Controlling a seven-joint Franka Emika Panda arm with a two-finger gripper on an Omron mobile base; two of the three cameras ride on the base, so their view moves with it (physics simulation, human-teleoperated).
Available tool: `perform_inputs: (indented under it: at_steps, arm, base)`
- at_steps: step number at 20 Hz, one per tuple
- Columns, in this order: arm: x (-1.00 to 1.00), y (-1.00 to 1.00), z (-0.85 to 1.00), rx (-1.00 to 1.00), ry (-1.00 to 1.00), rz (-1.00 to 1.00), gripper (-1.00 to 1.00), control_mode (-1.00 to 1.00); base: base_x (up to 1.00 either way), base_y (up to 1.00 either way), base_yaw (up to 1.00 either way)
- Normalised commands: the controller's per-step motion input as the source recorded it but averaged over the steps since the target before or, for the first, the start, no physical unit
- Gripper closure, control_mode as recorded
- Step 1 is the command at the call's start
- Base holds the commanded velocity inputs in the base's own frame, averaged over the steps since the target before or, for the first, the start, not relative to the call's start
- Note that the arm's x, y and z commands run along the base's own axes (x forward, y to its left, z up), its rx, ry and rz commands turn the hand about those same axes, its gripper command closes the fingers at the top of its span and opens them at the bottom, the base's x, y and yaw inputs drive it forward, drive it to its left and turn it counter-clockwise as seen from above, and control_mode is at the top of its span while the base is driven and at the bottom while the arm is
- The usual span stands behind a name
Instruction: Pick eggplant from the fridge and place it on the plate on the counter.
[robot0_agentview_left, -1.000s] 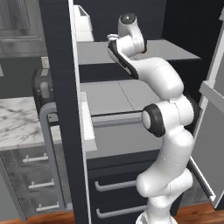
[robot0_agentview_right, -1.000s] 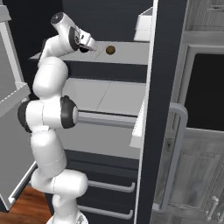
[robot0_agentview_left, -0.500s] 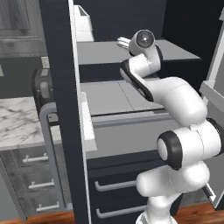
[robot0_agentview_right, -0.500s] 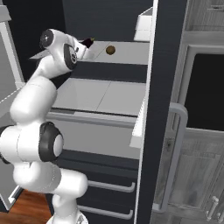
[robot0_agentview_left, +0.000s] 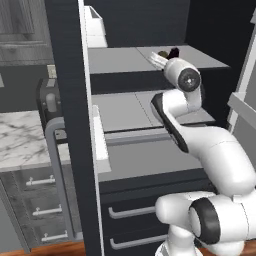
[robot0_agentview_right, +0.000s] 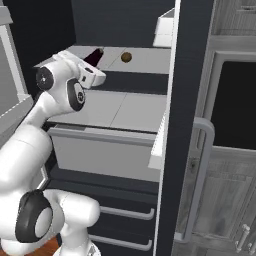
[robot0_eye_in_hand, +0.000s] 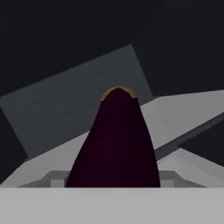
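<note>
Hand view: eggplant (robot0_eye_in_hand: 114, 144) held between the gripper's fingers. Orange-brown ball (robot0_agentview_right: 126, 57) beyond gripper. Fingers spaced by the eggplant's width.

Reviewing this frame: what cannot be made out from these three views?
- Eggplant's lower end: cut by the bottom edge of the hand view; the arm hides part in both base views.
- The orange-brown ball: too small to identify.

Arm folded, elbow bent — claw (robot0_agentview_right: 95, 61) reaching forward (fingers closed on the eggplant).
</note>
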Motion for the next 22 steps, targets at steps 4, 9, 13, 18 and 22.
perform_inputs:
  at_steps: [4, 9, 13, 18, 22]
  arm:
    - [-1.00, 0.00, 0.00, 0.00, 0.01, 0.00, 1.00, -1.00]
    - [-1.00, -0.04, 0.00, 0.00, 0.07, 0.00, 1.00, -1.00]
    - [-1.00, -0.10, 0.00, 0.00, 0.15, 0.02, 1.00, -1.00]
    - [-0.92, -0.14, -0.02, -0.02, 0.20, 0.05, 1.00, -1.00]
    - [-0.47, -0.25, -0.04, 0.00, 0.30, 0.08, 1.00, -1.00]
  base:
    - [0.00, 0.00, 0.00]
    - [0.00, 0.00, 0.00]
    - [0.00, 0.00, 0.00]
    - [0.00, 0.00, 0.00]
    - [0.00, 0.00, 0.00]
